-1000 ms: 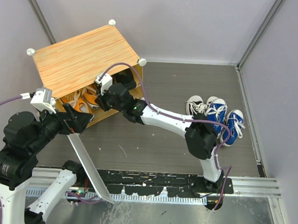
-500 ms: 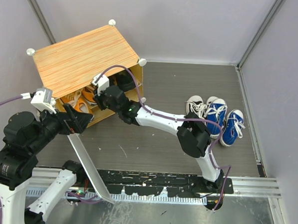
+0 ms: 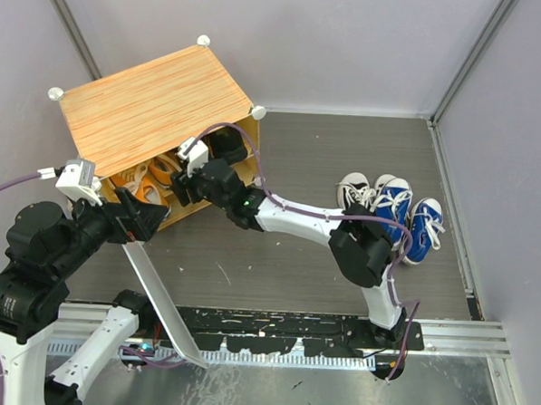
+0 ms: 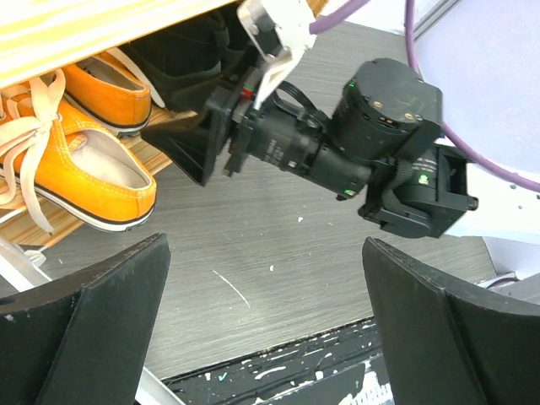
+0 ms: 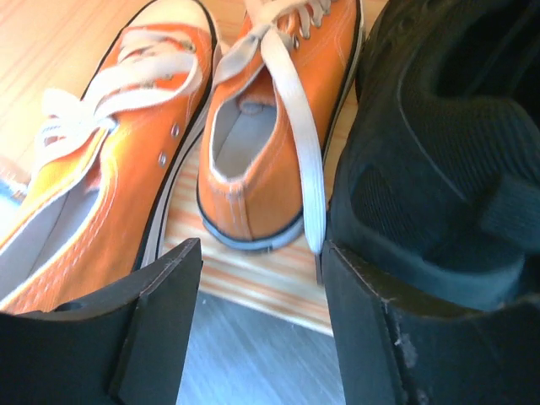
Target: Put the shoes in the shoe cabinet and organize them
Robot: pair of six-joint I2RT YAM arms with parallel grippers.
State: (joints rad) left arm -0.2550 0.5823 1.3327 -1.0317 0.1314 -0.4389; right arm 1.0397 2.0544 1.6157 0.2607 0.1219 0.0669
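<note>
Inventory of surroundings, for you as operator:

- Worktop point(image 3: 286, 258): dark grey, wood-grained. It is stretching from the back wall to the near rail.
- Scratch point(image 3: 222, 273): short and white, with a few pale flecks near it. You are seeing it on the worktop's front left part.
- Back wall point(image 3: 315, 42), left wall point(image 3: 21, 108), right wall point(image 3: 517, 179): pale lilac-grey panels, enclosing the worktop on three sides.
- Left strut point(image 3: 69, 20), right strut point(image 3: 473, 57): grey bars, slanting along the wall seams.
- Rail point(image 3: 454, 337): ribbed aluminium, lying along the near edge.
- Black strip point(image 3: 273, 325): sitting on the rail, its paint chipping.
- Grey plate point(image 3: 333, 396): lying below the rail.
</note>
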